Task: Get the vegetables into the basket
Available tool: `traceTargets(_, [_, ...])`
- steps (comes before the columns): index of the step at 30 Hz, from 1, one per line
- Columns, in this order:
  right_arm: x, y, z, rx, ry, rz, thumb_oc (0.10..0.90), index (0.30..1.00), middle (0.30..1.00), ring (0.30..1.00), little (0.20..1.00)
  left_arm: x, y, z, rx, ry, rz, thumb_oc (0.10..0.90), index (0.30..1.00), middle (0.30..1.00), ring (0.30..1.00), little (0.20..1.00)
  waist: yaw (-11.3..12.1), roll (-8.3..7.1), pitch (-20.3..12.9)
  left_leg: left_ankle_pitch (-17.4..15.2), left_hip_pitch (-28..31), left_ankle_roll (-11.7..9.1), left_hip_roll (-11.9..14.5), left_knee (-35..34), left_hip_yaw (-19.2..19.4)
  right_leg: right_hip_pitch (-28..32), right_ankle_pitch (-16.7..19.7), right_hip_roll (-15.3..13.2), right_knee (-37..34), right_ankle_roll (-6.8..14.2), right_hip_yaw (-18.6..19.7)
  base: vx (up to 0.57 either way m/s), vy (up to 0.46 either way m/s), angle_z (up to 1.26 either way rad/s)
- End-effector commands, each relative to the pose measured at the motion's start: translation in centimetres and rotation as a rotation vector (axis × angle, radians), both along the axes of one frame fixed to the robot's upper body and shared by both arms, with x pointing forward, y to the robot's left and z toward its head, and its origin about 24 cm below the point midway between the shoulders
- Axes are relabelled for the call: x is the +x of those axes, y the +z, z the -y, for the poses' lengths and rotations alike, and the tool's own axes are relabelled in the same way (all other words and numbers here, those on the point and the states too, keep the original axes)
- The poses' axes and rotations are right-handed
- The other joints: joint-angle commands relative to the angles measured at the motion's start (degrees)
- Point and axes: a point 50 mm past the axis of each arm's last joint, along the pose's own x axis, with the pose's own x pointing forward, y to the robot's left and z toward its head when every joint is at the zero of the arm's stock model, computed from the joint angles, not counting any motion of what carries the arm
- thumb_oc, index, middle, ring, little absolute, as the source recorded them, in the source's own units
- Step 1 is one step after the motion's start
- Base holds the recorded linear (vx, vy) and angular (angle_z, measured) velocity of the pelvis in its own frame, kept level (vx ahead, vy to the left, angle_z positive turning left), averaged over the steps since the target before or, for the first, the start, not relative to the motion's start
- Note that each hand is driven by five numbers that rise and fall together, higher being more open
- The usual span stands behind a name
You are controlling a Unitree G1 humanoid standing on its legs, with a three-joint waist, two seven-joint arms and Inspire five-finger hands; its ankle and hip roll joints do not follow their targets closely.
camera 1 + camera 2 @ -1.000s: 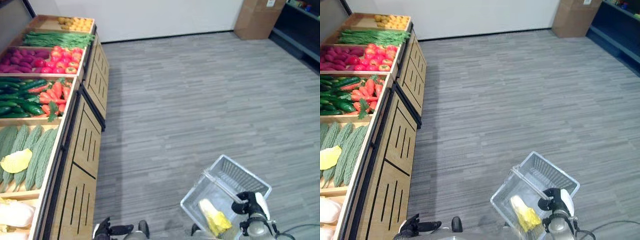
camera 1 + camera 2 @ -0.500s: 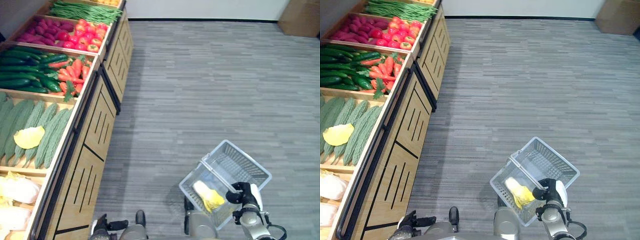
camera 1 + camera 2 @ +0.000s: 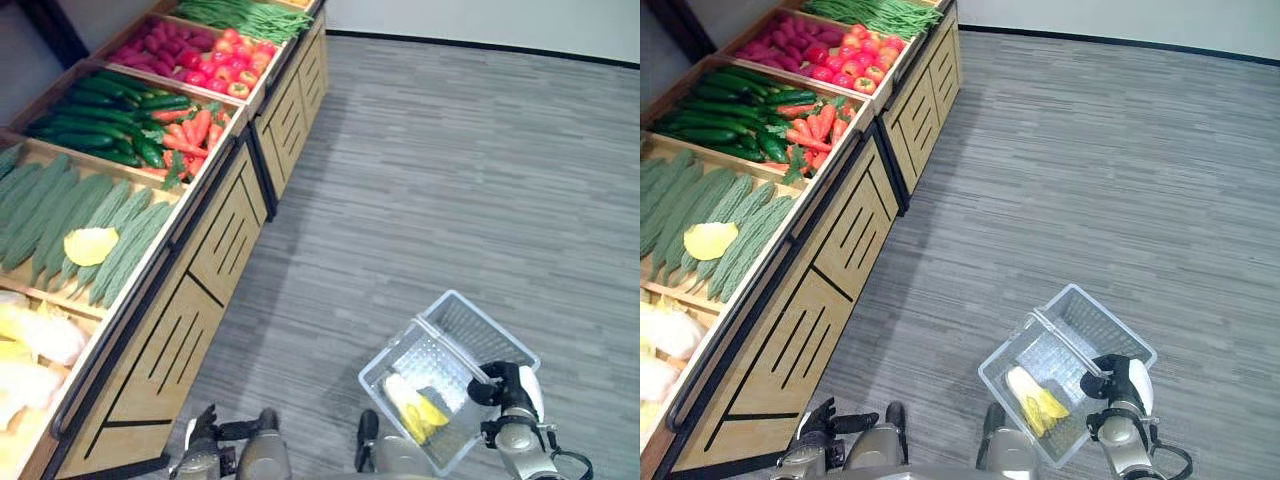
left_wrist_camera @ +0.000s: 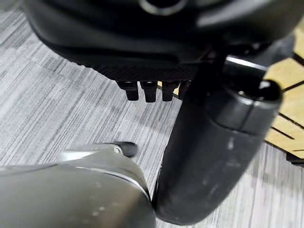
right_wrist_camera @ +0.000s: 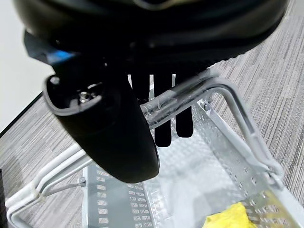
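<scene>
Right hand curled round perforated basket handle.

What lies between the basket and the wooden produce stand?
Bare grey floor: in the left eye view nothing stands between the basket, held by the right hand, and the wooden produce stand.

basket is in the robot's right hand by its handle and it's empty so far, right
Not quite: the basket does hang from the right hand, whose fingers curl round its handle, but it isn't empty. A yellow vegetable already lies on its floor, as the right eye view shows.
</scene>
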Motion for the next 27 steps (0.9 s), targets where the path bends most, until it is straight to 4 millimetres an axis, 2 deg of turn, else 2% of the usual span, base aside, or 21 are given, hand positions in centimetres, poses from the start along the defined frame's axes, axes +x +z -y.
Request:
traceTargets(1, [3.5,4.0,1.8,-0.082,-0.009,0.256,0.400,0.300,0.300,0.300,0.300,-1.0,-0.7,2.0,-0.026,-0.025,-0.031,0.900,1.000,1.000,1.000,1.000,-0.1,-1.54,0.9,-4.1,-1.0,1.6,0.0,10.8,-0.1,2.9,-1.4,-5.4,3.5,4.6,6.3,0.34,0.309,-0.41])
traceTargets(2, [3.7,3.7,1.1,-0.071,0.001,0.252,0.400,0.300,0.300,0.300,0.300,-1.6,-0.8,1.7,-0.015,-0.029,-0.053,0.900,1.000,1.000,1.000,1.000,0.1,-1.97,0.0,-6.5,2.2,3.4,-2.5,9.2,0.5,2.9,-1.0,-6.5,4.4,6.1,8.3,0.27,0.319,-0.64])
traceTargets(4, [4.0,3.8,0.9,-0.064,-0.006,0.266,0.400,0.300,0.300,0.300,0.300,-1.7,-0.8,1.5,-0.011,-0.034,-0.065,0.900,1.000,1.000,1.000,1.000,0.3,-2.54,-0.1,-8.6,2.3,5.0,-3.8,10.8,1.4,2.5,-0.9,-7.9,6.5,6.9,9.3,0.26,0.369,-0.84])
traceTargets(5, [4.6,3.9,0.4,-0.059,0.010,0.275,0.400,0.300,0.300,0.300,0.300,-1.7,-0.7,1.1,0.000,-0.037,-0.065,0.900,1.000,1.000,1.000,1.000,0.6,-3.02,0.1,-10.2,2.6,6.2,-4.4,12.1,2.6,1.9,0.3,-8.8,8.2,7.7,10.1,0.15,0.241,-0.59])
traceTargets(6, [4.6,3.9,0.4,-0.058,0.010,0.276,0.400,0.300,0.300,0.300,0.300,-1.7,-0.7,1.1,0.000,-0.037,-0.065,0.900,1.000,1.000,1.000,1.000,0.7,-3.06,0.1,-10.3,2.6,6.2,-4.4,12.2,2.7,1.8,0.3,-8.9,8.2,7.7,10.2,0.11,0.206,-0.35])
traceTargets(7, [5.0,3.9,0.1,-0.052,0.019,0.276,0.400,0.300,0.300,0.300,0.300,-1.6,-0.7,1.0,0.000,-0.033,-0.063,0.900,1.000,1.000,1.000,1.000,1.0,-3.29,0.3,-11.2,2.7,6.9,-4.7,12.9,3.4,1.1,1.9,-9.7,9.5,8.2,9.8,0.05,0.130,-0.21])
traceTargets(10, [5.8,4.1,-0.5,-0.043,0.034,0.289,0.400,0.300,0.300,0.300,0.300,-1.4,-0.6,0.8,0.003,-0.020,-0.058,0.900,1.000,1.000,1.000,1.000,1.8,-2.86,0.7,-12.7,4.3,8.6,-5.3,12.8,4.9,-1.3,5.6,-11.3,16.8,8.8,9.2,0.11,0.227,-0.33])
traceTargets(12, [6.0,4.1,-0.9,-0.033,0.037,0.297,0.400,0.300,0.300,0.300,0.300,-1.6,-0.7,0.8,0.007,-0.033,-0.074,0.900,1.000,1.000,1.000,1.000,1.4,-2.18,1.1,-13.2,6.5,9.2,-5.8,11.2,5.3,-3.6,7.6,-11.4,21.7,8.7,8.4,0.15,0.223,-0.02])
traceTargets(14, [5.9,4.0,-1.1,-0.027,0.039,0.295,0.400,0.300,0.300,0.300,0.300,-1.8,-0.8,0.6,0.020,-0.043,-0.093,0.900,1.000,1.000,1.000,1.000,0.4,-1.75,1.4,-13.6,9.4,9.2,-6.1,9.3,5.2,-6.6,7.9,-11.1,22.3,8.4,7.3,0.19,0.130,0.05])
traceTargets(17, [5.9,4.0,-1.1,-0.030,0.039,0.298,0.400,0.300,0.300,0.300,0.300,-1.9,-0.8,0.5,0.024,-0.043,-0.102,0.900,1.000,1.000,1.000,1.000,-0.5,-1.63,1.6,-14.3,11.9,8.7,-6.5,7.8,4.8,-8.3,7.9,-11.0,19.2,8.4,5.6,0.18,0.029,0.07])
traceTargets(20, [5.7,4.1,-0.7,-0.042,0.027,0.297,0.400,0.300,0.300,0.300,0.300,-2.1,-0.8,0.3,0.042,-0.054,-0.121,0.900,1.000,1.000,1.000,1.000,-1.7,-1.95,1.9,-16.1,14.9,7.7,-6.6,7.4,4.0,-9.7,8.5,-11.2,12.1,9.1,4.2,0.28,-0.074,0.34])
traceTargets(21, [5.8,4.2,-0.5,-0.055,0.027,0.293,0.400,0.300,0.300,0.300,0.300,-2.3,-0.9,0.3,0.053,-0.066,-0.139,0.900,1.000,1.000,1.000,1.000,-2.5,-2.02,1.7,-17.3,16.7,6.7,-6.4,7.5,3.4,-10.5,9.6,-10.9,5.9,10.1,4.4,0.39,-0.116,0.21])
traceTargets(24, [5.6,4.2,-0.5,-0.061,0.041,0.285,0.400,0.300,0.300,0.300,0.300,-3.2,-1.1,0.3,0.058,-0.068,-0.169,0.900,1.000,1.000,1.000,1.000,-3.5,-2.05,1.1,-17.9,19.3,5.7,-5.8,7.6,2.7,-11.5,11.2,-10.1,4.6,11.0,6.7,0.33,-0.105,0.11])
traceTargets(27, [4.9,3.7,-0.5,-0.062,0.039,0.258,0.400,0.300,0.300,0.300,0.300,-3.9,-1.3,0.7,0.052,-0.063,-0.185,0.900,1.000,1.000,1.000,1.000,-3.4,-1.64,-0.2,-18.2,21.3,4.9,-4.7,8.1,1.5,-10.8,9.7,-9.1,6.7,10.0,6.8,0.30,-0.153,0.49])
